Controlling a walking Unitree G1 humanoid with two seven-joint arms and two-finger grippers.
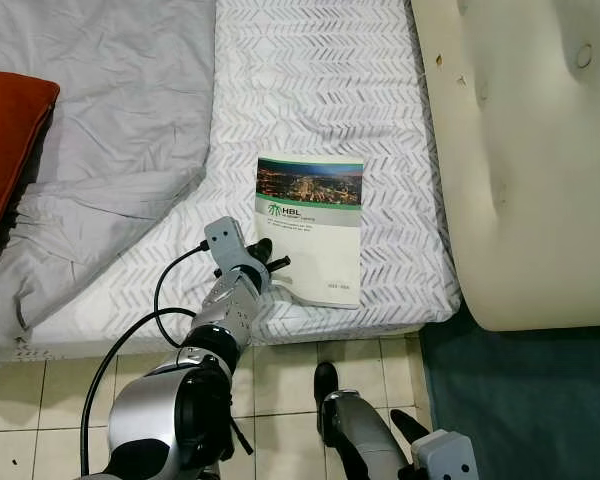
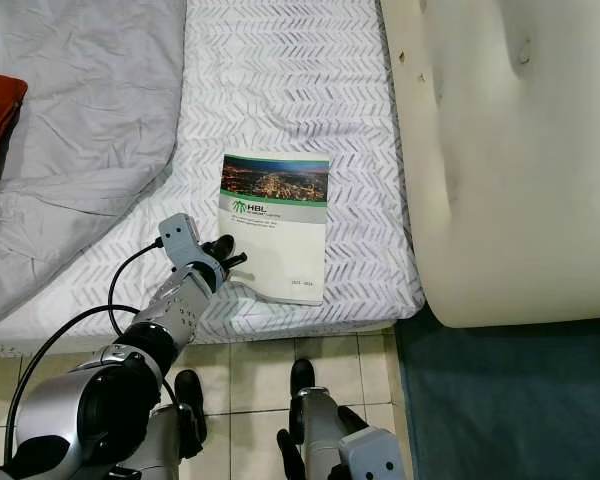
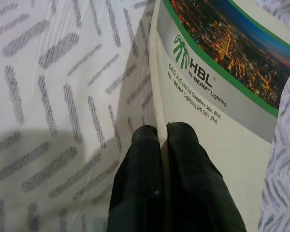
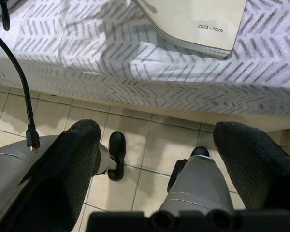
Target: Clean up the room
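Left gripper [image 1: 270,262] sits at the near left edge of the catalogue [image 1: 310,228], fingers pinched tight on its cover edge. Head views: catalogue lies flat on a mattress [image 1: 320,90] with a white sheet in grey chevron print, near the mattress's front edge; a grey blanket [image 1: 110,120] is rumpled on the left, an orange cushion [image 1: 5,150] at far left, a cream padded headboard [image 1: 530,160] on the right. Beige tiled floor [image 1: 290,380] below, teal rug [image 1: 540,400] at lower right. Left wrist view: two black fingertips [image 3: 145,145] close together across the cover's edge, "HBL" logo beside them. Right wrist view: right gripper [image 4: 157,159] hangs low over the tiles with fingers spread wide, holding nothing; a black cable [image 4: 19,82] hangs down; catalogue corner reads "2023 – 2024".
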